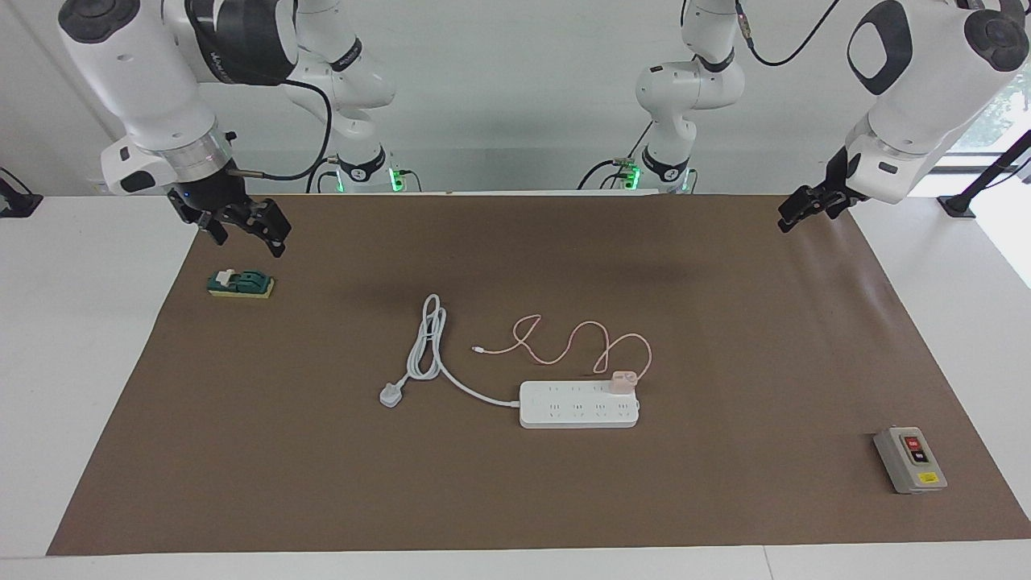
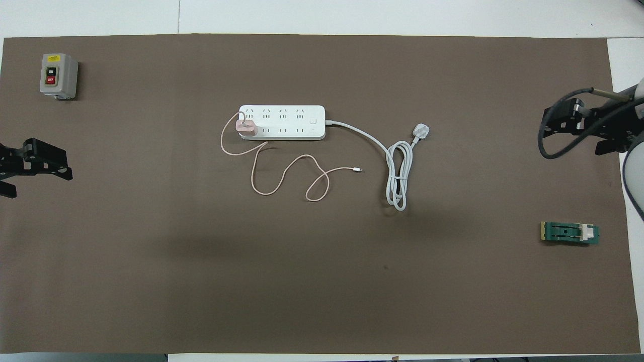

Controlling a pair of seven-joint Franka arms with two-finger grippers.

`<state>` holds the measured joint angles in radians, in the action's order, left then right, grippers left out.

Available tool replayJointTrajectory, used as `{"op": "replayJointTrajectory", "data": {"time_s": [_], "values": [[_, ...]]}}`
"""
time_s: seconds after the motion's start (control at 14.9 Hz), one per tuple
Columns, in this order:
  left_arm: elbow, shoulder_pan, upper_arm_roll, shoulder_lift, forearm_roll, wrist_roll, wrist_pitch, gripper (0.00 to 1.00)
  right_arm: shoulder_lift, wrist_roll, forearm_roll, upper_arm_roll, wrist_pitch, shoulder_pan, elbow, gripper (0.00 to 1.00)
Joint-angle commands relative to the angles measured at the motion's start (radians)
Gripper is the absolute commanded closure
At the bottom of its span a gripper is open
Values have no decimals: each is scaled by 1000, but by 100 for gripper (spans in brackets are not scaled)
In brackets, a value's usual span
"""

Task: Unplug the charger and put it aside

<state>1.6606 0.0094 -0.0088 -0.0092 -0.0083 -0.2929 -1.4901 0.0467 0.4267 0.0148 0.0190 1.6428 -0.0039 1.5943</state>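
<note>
The small, light, rigid charger (image 1: 623,382) sits plugged into the power strip (image 1: 579,404) mid-desk, best pinched by its pink cube sides, not its limp cable (image 1: 564,342), while the left gripper (image 1: 809,208) hangs spread and the right gripper is open too.

Bright, even light falls from above. Both views are sharp, with no glare or blur. Soft, broad shadows smudge the brown mat (image 1: 725,338), one near the white cord (image 1: 427,338) and one toward the robots from the power strip (image 2: 282,122). A window glows at the facing view's edge.
</note>
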Motion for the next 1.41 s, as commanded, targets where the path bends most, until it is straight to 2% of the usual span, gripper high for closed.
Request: {"op": "replayJointTrajectory", "data": {"time_s": [0.0,0.13,0.27,0.54,0.74,1.01,1.21,1.35], "values": [[24,-12,-11,18,-56,-315,-76,0,-27,342,16,7,67,27,58,0],[4,-48,-10,73,-73,-588,-127,0,-24,603,14,7,126,59,84,0],[19,-89,-11,101,-90,-865,-237,0,-13,838,14,7,170,97,87,0],[11,-189,-5,224,-81,-1294,-442,0,36,1017,-18,7,170,133,82,0],[10,-193,-6,273,-82,-1368,-538,0,87,1092,-119,7,178,136,66,0],[11,-218,-5,345,-78,-1385,-662,0,169,1219,-205,7,270,186,44,0],[-36,-288,-3,447,7,-1387,-677,0,199,1274,-266,7,350,223,44,0],[-42,-292,-5,465,7,-1433,-688,0,216,1284,-295,7,403,246,46,0]]}}
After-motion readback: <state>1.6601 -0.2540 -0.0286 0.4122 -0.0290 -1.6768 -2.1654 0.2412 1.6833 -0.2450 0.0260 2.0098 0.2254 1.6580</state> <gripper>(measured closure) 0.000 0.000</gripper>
